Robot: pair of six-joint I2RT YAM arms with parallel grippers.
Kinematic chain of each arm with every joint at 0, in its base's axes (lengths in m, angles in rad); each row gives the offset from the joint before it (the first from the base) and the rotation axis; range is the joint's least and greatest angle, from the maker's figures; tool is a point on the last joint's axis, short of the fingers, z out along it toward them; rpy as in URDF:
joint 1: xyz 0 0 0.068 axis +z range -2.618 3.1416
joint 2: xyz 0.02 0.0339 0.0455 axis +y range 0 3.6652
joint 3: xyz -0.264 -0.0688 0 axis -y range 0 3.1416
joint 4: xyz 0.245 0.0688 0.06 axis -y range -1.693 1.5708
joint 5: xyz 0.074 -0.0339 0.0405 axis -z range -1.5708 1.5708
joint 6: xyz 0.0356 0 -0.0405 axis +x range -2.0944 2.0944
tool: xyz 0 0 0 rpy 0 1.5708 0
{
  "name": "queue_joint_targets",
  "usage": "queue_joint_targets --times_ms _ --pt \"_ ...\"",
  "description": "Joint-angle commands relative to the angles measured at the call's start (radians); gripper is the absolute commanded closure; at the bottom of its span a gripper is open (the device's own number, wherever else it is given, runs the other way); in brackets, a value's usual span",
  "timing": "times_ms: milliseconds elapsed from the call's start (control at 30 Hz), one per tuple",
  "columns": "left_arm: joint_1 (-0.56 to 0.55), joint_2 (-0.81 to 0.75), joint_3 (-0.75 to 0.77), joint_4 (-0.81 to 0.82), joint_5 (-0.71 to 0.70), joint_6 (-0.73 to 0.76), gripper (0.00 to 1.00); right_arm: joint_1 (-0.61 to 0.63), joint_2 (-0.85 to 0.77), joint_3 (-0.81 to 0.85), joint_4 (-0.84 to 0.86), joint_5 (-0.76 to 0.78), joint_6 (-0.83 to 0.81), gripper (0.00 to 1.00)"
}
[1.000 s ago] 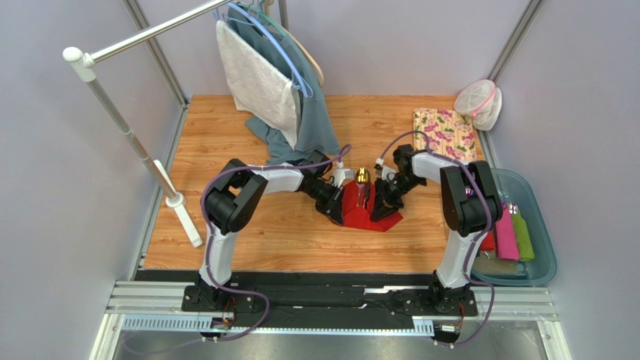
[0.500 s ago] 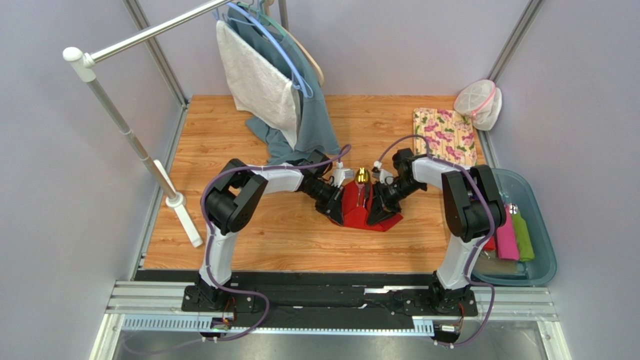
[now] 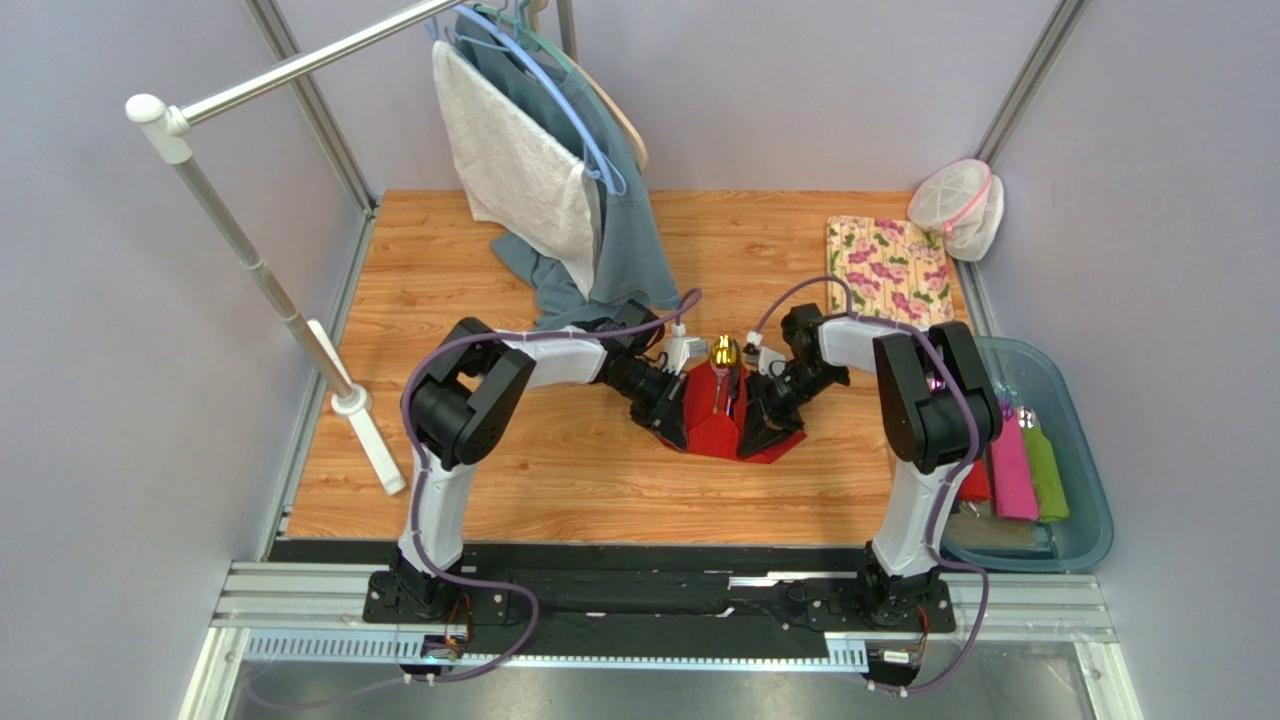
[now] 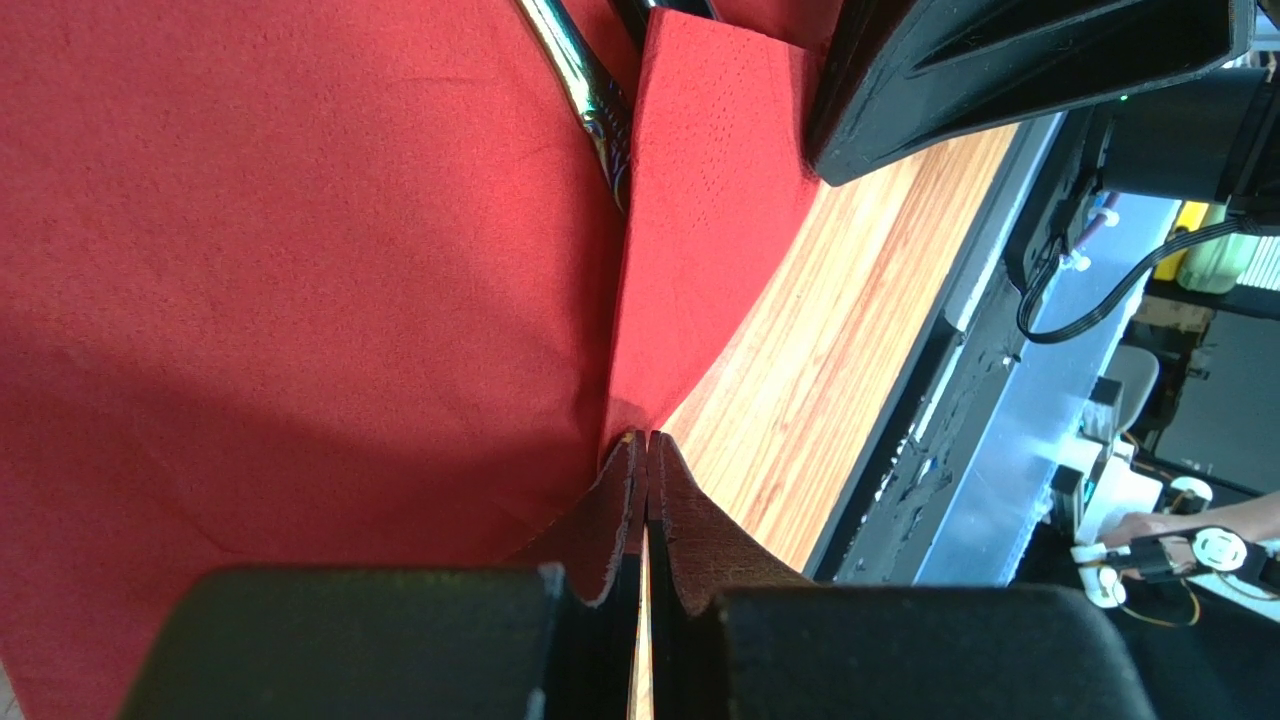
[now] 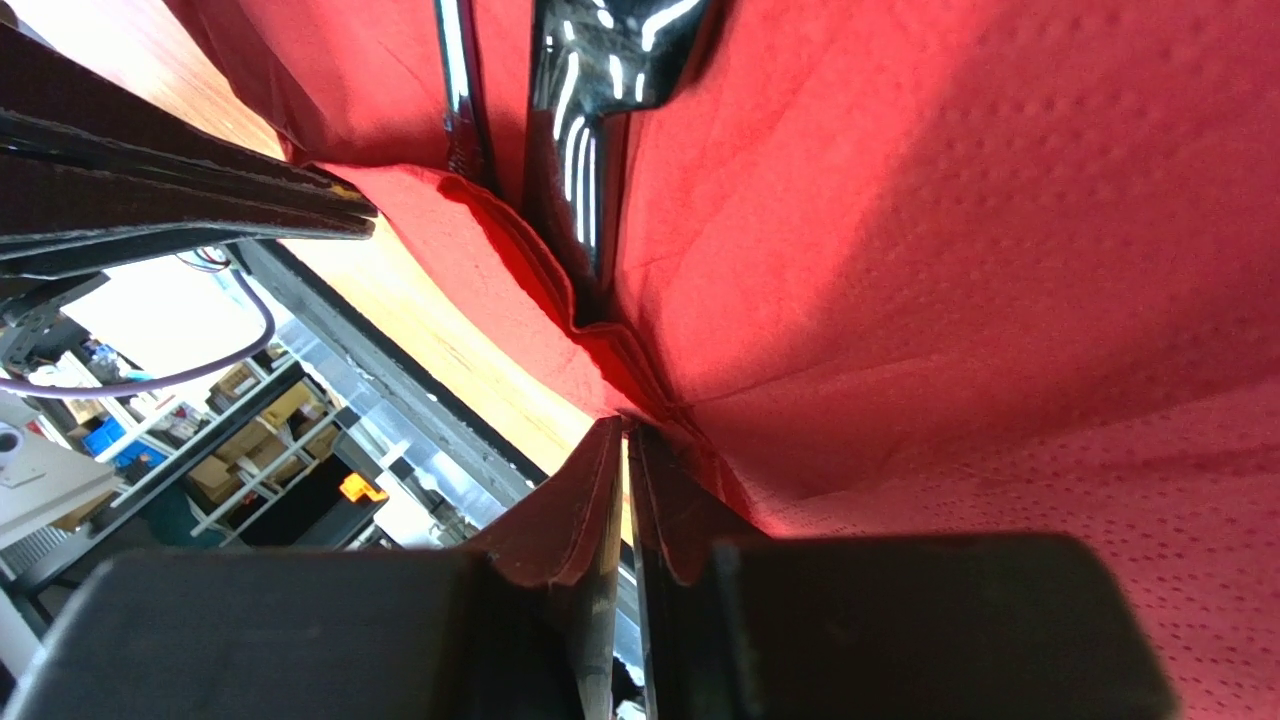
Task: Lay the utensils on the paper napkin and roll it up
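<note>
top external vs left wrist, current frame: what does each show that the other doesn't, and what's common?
Only top external: both arms whole, the clothes rack, the floral cloth, the blue bin and the gold utensil end.
Only left wrist: up close, the left gripper shut on the edge of the paper napkin, with a shiny utensil handle lying in the fold.
Both: the red napkin folded up at its near edge, and the wooden table.

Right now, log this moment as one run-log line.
stage: paper napkin near edge folded over utensil handles | left fingers: shut on napkin edge | right fingers: shut on napkin edge | utensils: lying on napkin between fingers
</note>
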State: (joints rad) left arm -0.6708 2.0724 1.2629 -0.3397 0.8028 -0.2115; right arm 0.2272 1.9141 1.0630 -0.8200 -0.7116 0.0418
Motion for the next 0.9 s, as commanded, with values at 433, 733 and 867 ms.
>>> queue_joint_targets --times_ms 433,733,867 --pt "0.008 -0.057 -0.068 0.05 -0.067 0.0 0.99 -0.04 0.003 0.005 -0.004 0.144 -0.103 0.87" --pt "0.008 -0.181 -0.128 0.114 -0.024 0.027 0.97 -0.04 0.022 0.038 0.001 0.169 -0.105 0.87" --pt "0.005 -0.219 -0.123 0.215 0.022 -0.046 0.92 -0.039 0.023 0.054 -0.007 0.147 -0.097 0.87"
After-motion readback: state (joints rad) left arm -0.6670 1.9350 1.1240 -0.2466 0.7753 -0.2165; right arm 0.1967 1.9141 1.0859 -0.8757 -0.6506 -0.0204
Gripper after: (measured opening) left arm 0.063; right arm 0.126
